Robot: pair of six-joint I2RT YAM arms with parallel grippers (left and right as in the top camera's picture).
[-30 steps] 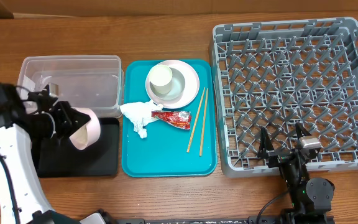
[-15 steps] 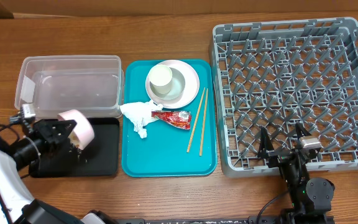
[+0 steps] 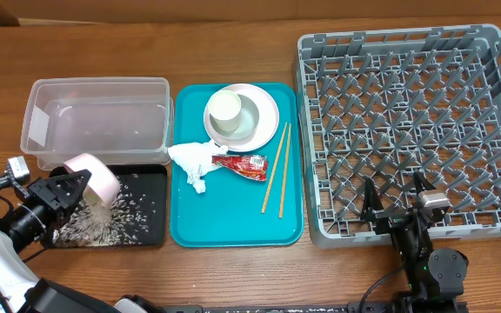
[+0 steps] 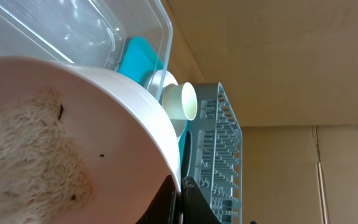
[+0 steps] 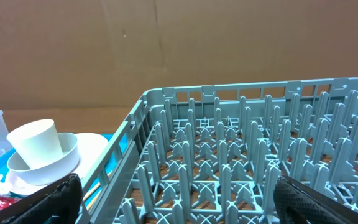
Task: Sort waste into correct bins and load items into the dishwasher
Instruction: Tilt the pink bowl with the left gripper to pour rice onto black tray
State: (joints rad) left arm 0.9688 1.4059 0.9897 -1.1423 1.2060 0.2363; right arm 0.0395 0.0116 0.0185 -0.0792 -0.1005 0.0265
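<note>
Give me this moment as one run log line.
step: dumping waste | left gripper: holding bowl tilted over black tray | rice: scattered on tray | right gripper: open, at rack front

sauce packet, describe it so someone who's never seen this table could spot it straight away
Find the teal tray in the middle of the table, left of the grey rack. Near its centre, between the crumpled white napkin and the wooden chopsticks, lies the sauce packet. It is the only red thing there, small and flat.
</note>
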